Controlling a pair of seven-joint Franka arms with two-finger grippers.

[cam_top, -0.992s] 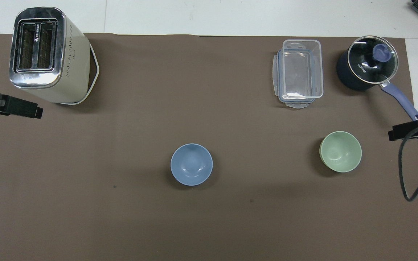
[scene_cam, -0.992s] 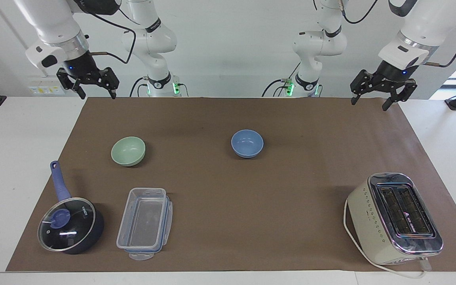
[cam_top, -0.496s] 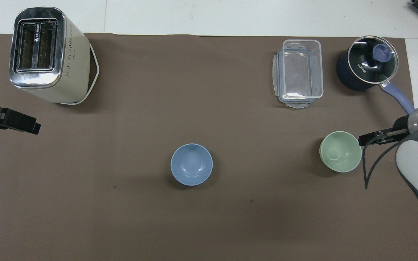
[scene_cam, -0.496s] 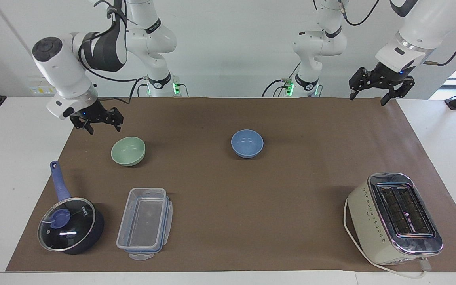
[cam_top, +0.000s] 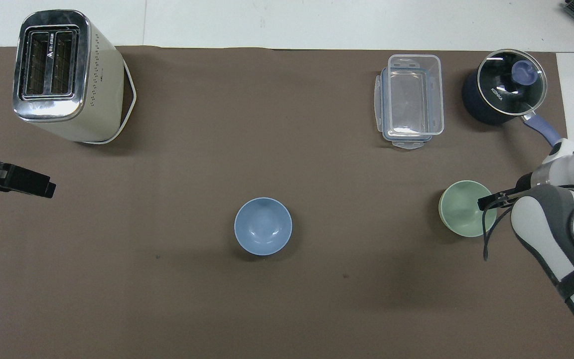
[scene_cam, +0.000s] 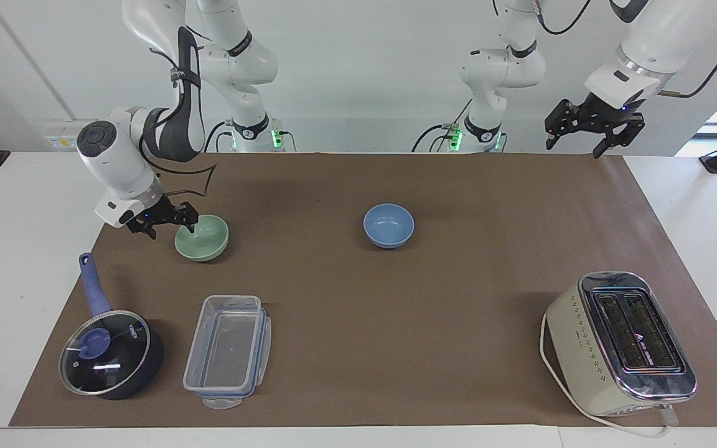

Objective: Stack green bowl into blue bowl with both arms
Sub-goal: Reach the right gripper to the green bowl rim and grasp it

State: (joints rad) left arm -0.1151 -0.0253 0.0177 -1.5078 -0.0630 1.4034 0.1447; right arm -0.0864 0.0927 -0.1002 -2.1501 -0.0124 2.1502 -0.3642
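1. Right claw (scene_cam: 170,224) has dropped right down, jaws spread, at the rim of the green bowl (scene_cam: 202,238) on the surface.
2. Left claw (scene_cam: 586,132), released, has drifted slightly sideways.
3. Blue bowl (scene_cam: 388,226) hasn't budged, mid-surface, well apart from the green.

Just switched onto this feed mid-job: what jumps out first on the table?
The right gripper hangs low at the rim of the green bowl, jaws open, nothing held. The blue bowl sits alone near the middle of the brown mat, empty. The left gripper waits high over the mat's edge at the left arm's end, and the cream toaster stands farther from the robots at that same end.
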